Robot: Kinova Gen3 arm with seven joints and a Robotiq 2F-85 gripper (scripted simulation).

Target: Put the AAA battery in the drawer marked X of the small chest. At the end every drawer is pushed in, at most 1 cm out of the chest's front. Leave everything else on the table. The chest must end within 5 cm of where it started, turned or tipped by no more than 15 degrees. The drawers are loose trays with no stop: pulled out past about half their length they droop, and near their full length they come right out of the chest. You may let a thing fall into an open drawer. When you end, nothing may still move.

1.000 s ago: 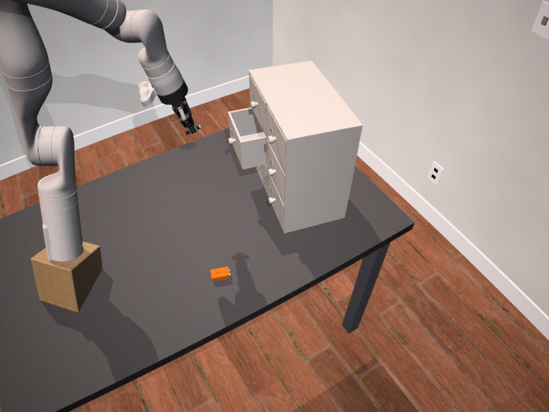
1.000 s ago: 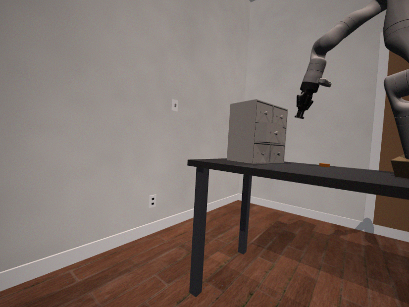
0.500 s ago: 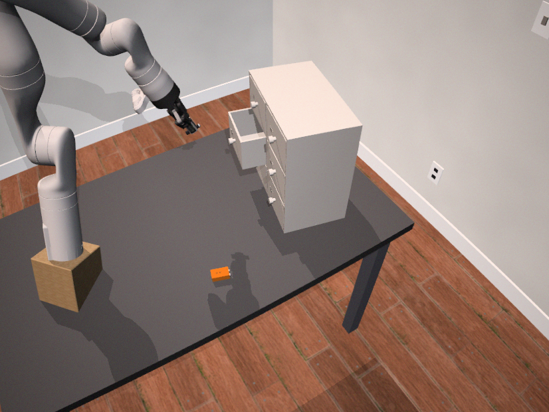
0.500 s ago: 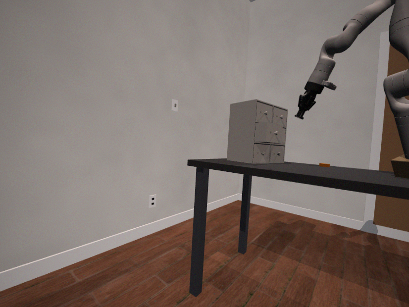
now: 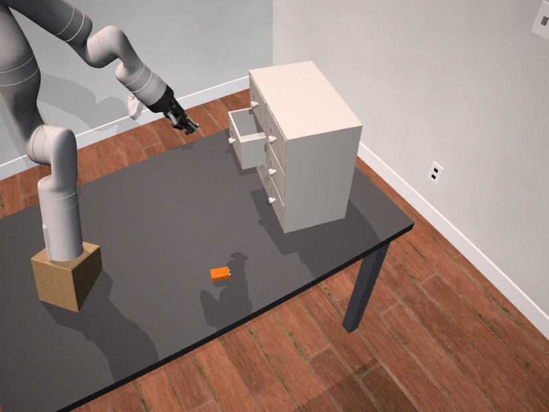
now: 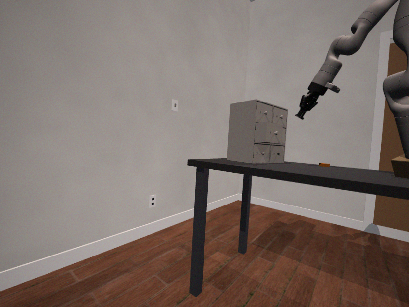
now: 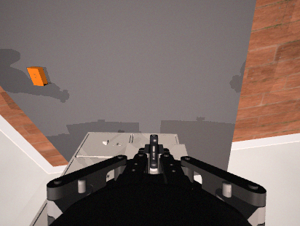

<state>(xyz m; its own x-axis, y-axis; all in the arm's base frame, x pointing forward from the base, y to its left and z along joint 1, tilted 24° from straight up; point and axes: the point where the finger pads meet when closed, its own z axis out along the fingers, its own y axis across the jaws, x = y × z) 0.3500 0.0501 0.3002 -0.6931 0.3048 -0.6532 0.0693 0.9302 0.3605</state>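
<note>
My gripper [image 5: 190, 128] hangs in the air, tilted, a little to the left of the small white chest [image 5: 301, 141] and above the table's far edge. It is shut on the AAA battery [image 7: 154, 151], a thin dark and silver cylinder that sticks out between the fingertips in the wrist view. One drawer [image 5: 246, 137] in the chest's second row stands pulled out and its tray looks empty. The other drawers are pushed in. In the wrist view the chest's front [image 7: 120, 143] lies just beyond the fingers. I cannot see any X mark.
A small orange block [image 5: 220, 273] lies near the table's front edge; it also shows in the wrist view [image 7: 36, 76]. The arm's wooden base block [image 5: 66, 274] stands at the left. The chest sits near the table's right end, close to the wall.
</note>
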